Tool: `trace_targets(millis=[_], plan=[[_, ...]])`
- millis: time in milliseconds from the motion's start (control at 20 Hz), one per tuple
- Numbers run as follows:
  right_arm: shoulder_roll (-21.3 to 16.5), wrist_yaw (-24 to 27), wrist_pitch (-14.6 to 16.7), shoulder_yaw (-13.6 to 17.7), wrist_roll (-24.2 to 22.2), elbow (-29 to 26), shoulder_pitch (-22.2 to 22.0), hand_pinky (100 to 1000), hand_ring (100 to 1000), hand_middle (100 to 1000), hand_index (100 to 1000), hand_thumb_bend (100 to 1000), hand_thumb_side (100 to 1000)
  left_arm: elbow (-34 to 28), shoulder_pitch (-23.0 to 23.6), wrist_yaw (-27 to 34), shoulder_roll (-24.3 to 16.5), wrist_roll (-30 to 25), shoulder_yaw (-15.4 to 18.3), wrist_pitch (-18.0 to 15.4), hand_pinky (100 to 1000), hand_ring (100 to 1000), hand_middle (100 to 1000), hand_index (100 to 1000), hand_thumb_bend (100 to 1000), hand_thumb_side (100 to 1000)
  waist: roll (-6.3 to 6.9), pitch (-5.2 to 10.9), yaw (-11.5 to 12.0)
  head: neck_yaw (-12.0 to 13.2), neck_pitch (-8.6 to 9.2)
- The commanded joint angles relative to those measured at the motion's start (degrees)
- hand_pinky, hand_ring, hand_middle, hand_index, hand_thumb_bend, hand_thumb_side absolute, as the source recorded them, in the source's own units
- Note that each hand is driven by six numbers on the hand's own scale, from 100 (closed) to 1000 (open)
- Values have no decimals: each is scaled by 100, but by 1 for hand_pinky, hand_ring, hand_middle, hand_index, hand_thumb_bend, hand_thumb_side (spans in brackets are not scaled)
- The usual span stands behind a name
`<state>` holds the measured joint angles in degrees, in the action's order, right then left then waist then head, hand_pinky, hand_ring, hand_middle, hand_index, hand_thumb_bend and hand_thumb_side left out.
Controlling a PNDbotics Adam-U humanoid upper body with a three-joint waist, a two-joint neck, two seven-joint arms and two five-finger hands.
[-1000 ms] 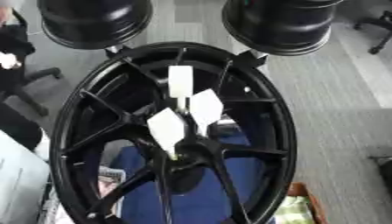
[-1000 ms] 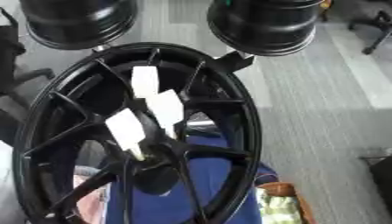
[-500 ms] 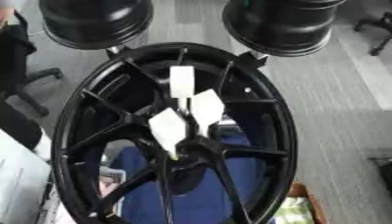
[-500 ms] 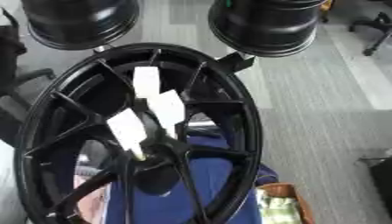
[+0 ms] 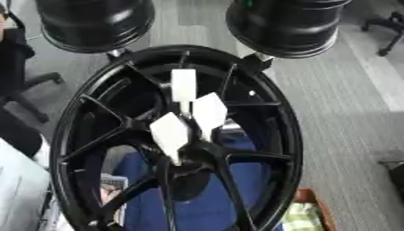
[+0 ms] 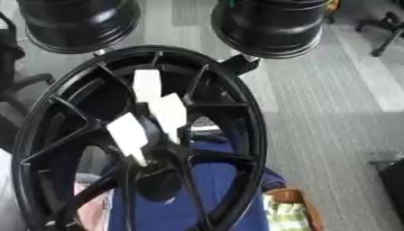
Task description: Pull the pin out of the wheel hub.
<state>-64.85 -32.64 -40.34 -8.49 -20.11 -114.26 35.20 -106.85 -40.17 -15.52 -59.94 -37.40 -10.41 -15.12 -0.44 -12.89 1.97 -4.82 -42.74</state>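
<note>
You see the black wheel (image 5: 260, 113) lying flat in the middle, with its hub (image 5: 185, 158) low at the center. Three white tags (image 5: 184, 84) rise from the hub toward 12 o'clock. The pin itself you cannot make out. Neither hand shows, so its state and place cannot be told. Two black rims (image 5: 94, 20) sit at 11 and 1 o'clock.

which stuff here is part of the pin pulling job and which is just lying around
Part of the job:
black wheel
its hub
three white tabbed pins at the hub

Just lying about:
two black drums behind
office chair
blue cloth beneath
basket

No robot hand is in view.
</note>
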Motion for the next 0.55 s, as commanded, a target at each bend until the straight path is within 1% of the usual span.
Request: trace_targets(millis=[50,200,250,300,400,450,550], plan=[[-139,-19,42,17,-60,-33,126,892,879,828,879,100,100,-400,-285,272,-213,-189,-415,105,729,708,642,763,370,437,17,122,-22,44,44],[-120,-38,62,-18,-107,-33,168,892,879,828,879,100,100,-564,-559,435,-151,-342,-774,324,721,703,639,764,363,452,25,131,-52,73,45],[-118,-44,66,-24,-119,-33,173,892,879,828,879,100,100,-571,-641,486,-121,-392,-869,393,718,701,637,764,378,466,27,133,-60,82,45],[-116,-50,68,-26,-127,-33,176,891,878,828,879,100,100,-569,-723,528,-89,-436,-953,453,717,701,636,764,364,459,29,134,-67,89,43],[-111,-55,71,-28,-134,-33,177,891,877,827,879,100,100,-548,-868,575,-19,-503,-1088,541,714,699,635,764,361,461,29,137,-74,95,38],[-111,-54,73,-30,-138,-33,177,890,877,827,879,100,100,-533,-927,594,12,-529,-1140,573,713,698,635,764,366,477,30,139,-75,97,39],[-107,-51,79,-31,-142,-33,178,891,877,827,879,100,100,-509,-1019,615,64,-548,-1212,626,713,698,635,765,358,458,30,140,-76,97,40]])
